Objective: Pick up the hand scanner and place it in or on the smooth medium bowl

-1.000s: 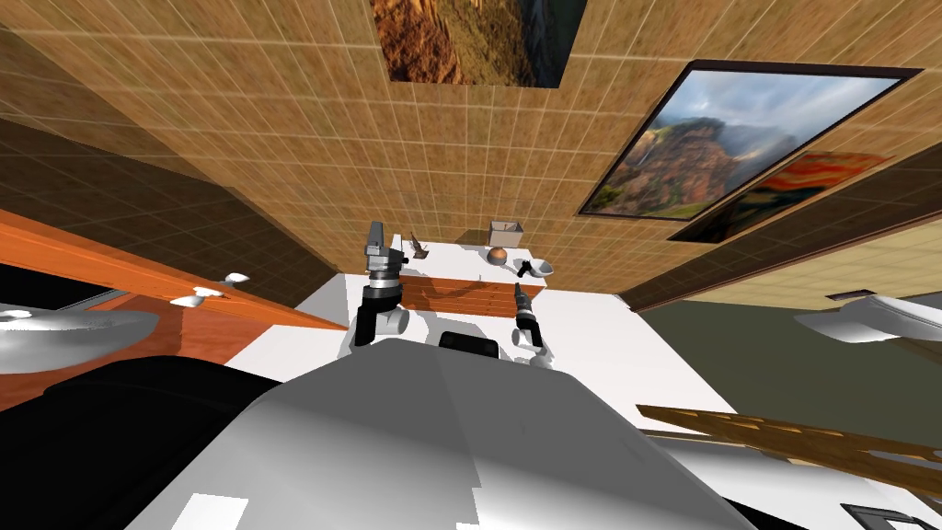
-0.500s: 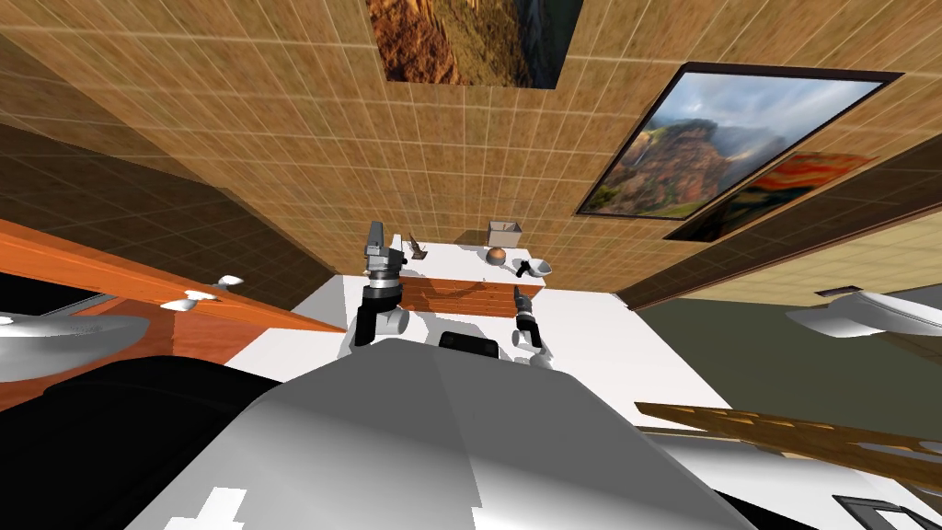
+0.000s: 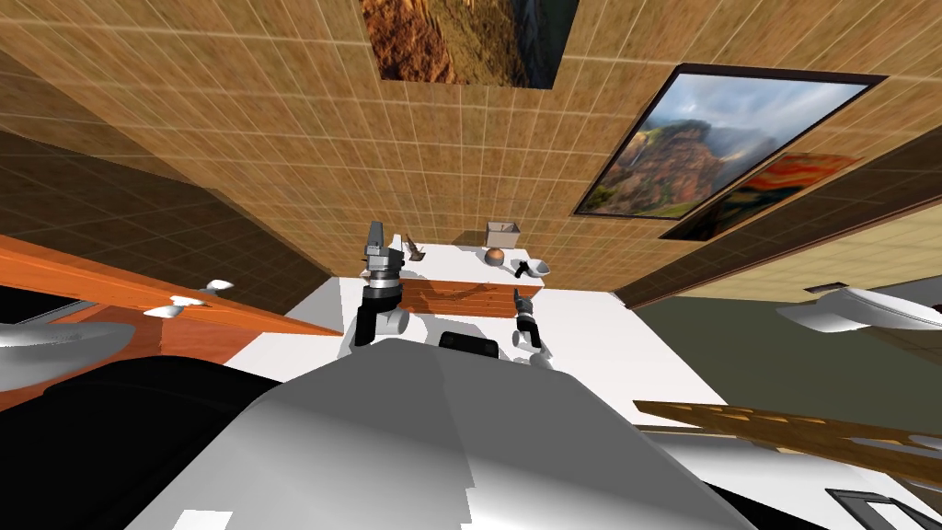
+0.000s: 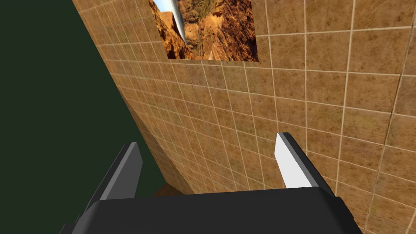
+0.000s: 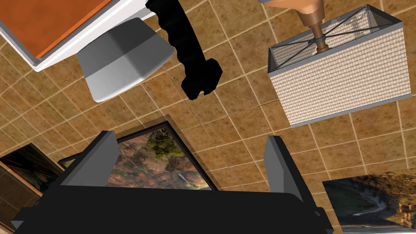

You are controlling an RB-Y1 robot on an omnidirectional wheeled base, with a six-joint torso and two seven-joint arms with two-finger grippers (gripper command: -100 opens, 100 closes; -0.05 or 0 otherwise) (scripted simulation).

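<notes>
1. The right gripper (image 5: 191,138) has its two fingers spread wide with nothing between them. It is aimed up at the cabinet's edge from a little below the top.
2. Ahead of those fingers, and well clear of the tips, is the hand scanner (image 5: 185,44). It is black, with a ribbed grip and a blocky end.
3. The scanner sits just beside the smooth bowl (image 5: 122,65), which is light grey. The two overlap in the right wrist view, so it cannot be told whether they touch.
4. Both rest at the right end of the cabinet (image 3: 460,293), which has a white top and an orange wooden front.
5. On the scanner's other side is a lamp (image 5: 341,81) with a boxy woven shade and a copper-coloured stem. It stands near the scanner.
6. The step in hand looks like the reach, with the pick itself not yet begun.
   - The hand likely needs to rise above the cabinet's edge first.
   - It should then centre the ribbed grip between the fingers before closing.
   - Approaching on the side away from the bowl should avoid pushing the bowl off the corner.
   - The wrist should stay clear of the lamp shade.
7. The left gripper (image 4: 208,141) is raised by the cabinet's left corner. Its fingers are apart and it holds nothing.
</notes>
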